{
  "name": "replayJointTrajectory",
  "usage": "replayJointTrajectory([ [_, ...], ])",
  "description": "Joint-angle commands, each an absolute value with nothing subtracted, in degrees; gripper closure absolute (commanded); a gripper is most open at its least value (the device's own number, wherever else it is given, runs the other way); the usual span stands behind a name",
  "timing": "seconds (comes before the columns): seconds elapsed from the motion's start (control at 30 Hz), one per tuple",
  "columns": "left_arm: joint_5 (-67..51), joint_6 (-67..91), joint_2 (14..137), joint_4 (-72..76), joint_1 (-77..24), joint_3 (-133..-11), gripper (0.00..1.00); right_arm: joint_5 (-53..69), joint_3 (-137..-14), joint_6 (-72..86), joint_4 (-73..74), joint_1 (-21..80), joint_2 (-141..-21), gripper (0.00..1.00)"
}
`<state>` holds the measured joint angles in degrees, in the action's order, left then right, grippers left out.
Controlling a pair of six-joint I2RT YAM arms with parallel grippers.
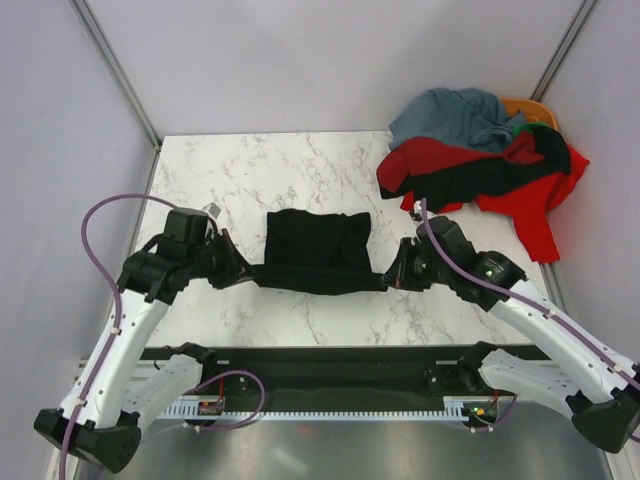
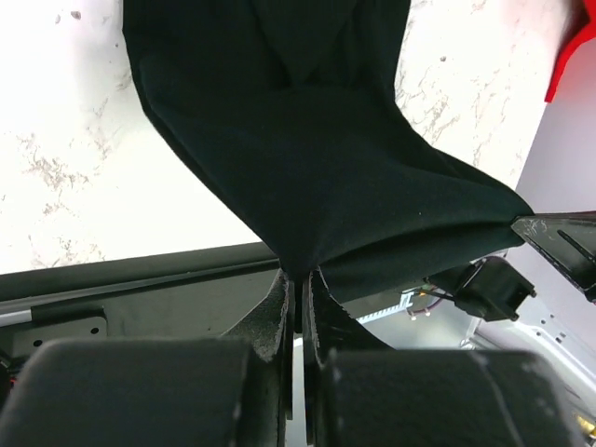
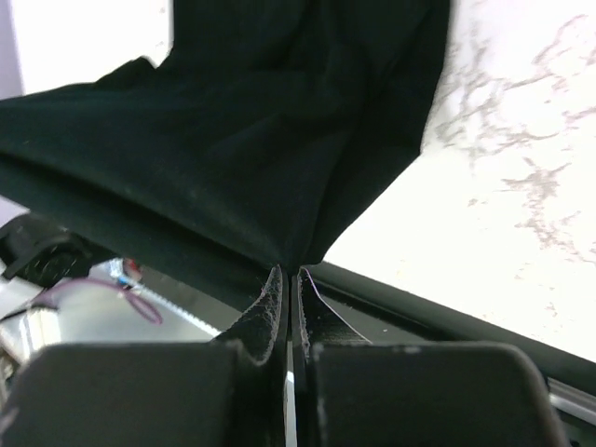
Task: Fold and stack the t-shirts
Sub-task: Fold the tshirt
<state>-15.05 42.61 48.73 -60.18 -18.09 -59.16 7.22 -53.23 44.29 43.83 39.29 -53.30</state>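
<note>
A black t-shirt (image 1: 318, 250) lies partly folded in the middle of the marble table (image 1: 250, 170), its near edge pulled taut between both grippers. My left gripper (image 1: 250, 274) is shut on the shirt's near left corner. My right gripper (image 1: 388, 280) is shut on the near right corner. In the left wrist view the black cloth (image 2: 298, 149) runs up from the left gripper (image 2: 300, 277). In the right wrist view the cloth (image 3: 242, 140) rises from the right gripper (image 3: 290, 272). More t-shirts (image 1: 480, 165), red, black, grey-blue and green, are heaped at the far right corner.
Grey walls close in the table at left, back and right. A black rail (image 1: 330, 365) with cable trays runs along the near edge between the arm bases.
</note>
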Motion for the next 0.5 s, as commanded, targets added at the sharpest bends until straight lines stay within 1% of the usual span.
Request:
replayJointTrajectory([
  [0.0,-10.6,40.0,54.0,-61.4,-17.8,-62.5,0.98,-1.9,-56.8,43.7,51.0,39.1,-57.6,1.00],
  [0.17,-9.5,38.5,60.5,-57.4,-17.7,-66.5,0.98,-5.4,-63.2,39.7,50.4,36.7,-66.2,1.00],
  [0.47,-5.5,34.2,74.9,-53.9,-15.8,-73.6,0.98,-1.8,-72.5,29.4,46.2,27.4,-79.5,1.00],
])
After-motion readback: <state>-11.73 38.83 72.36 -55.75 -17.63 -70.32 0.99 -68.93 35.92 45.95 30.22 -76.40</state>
